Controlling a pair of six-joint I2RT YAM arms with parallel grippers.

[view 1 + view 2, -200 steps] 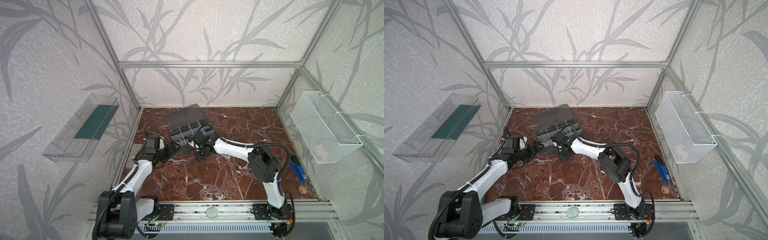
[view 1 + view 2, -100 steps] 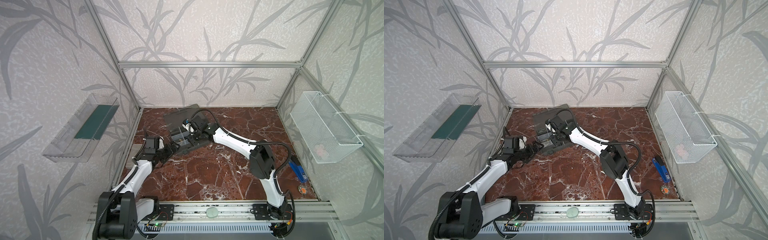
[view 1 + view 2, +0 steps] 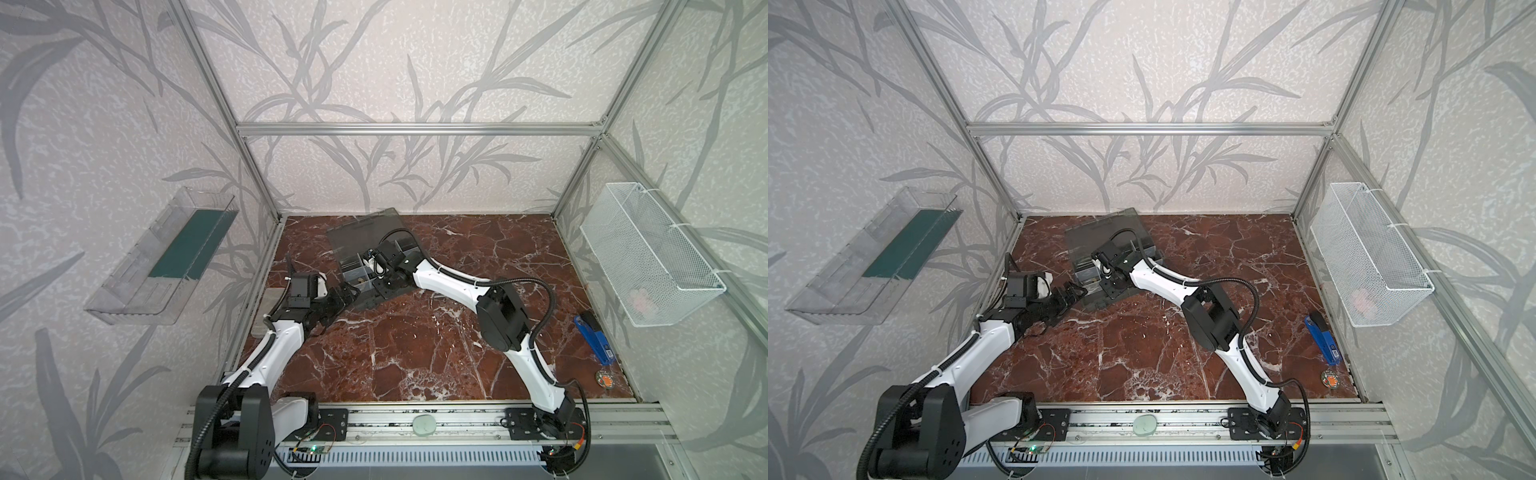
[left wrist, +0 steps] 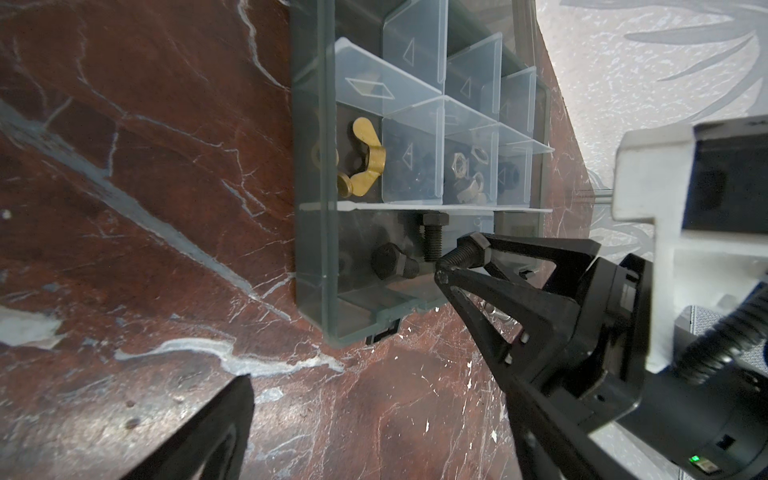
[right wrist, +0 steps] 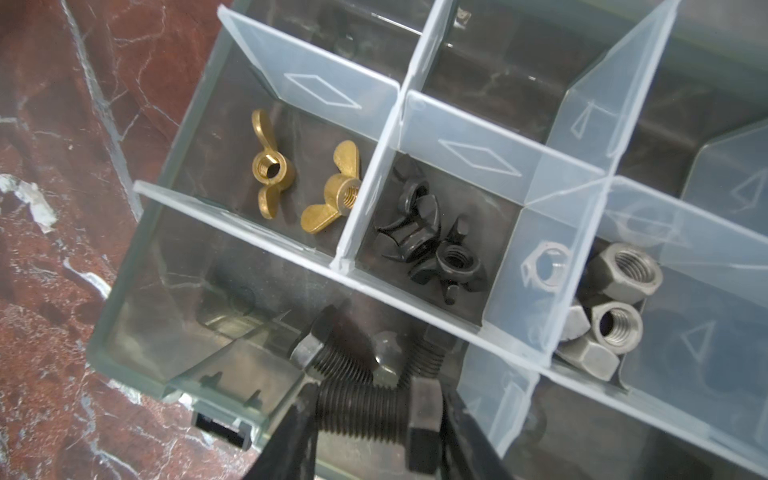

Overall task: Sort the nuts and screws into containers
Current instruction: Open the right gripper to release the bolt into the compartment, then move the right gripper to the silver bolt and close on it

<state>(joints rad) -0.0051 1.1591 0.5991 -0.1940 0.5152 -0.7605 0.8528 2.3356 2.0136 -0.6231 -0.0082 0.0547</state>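
Two black bolts (image 5: 332,353) lie in the long cell (image 5: 174,299) along the latch edge of the organizer case (image 4: 316,249). A third bolt (image 5: 365,407) hangs over that same cell, pinched in the right gripper (image 4: 458,261). Its jaws stand partly closed, one against the hex head and one against the threaded tip, so the bolt's long axis runs from jaw to jaw. It sits roughly level and is angled toward the pair below. Whether its tip touches them we cannot tell.

We judge the drop point to be straight beneath, between the case's latch wall and the long divider, with no sideways travel needed. Across that divider, the neighbouring cells of the case hold brass wing nuts (image 5: 270,166), black wing nuts (image 5: 432,237) and grey hex nuts (image 5: 615,299).

The left gripper (image 3: 343,297) is spread wide and empty, just outside the case's latch-side corner over the marble floor (image 3: 415,340). The right arm is plainly the nearer, and we reckon it need only let go.
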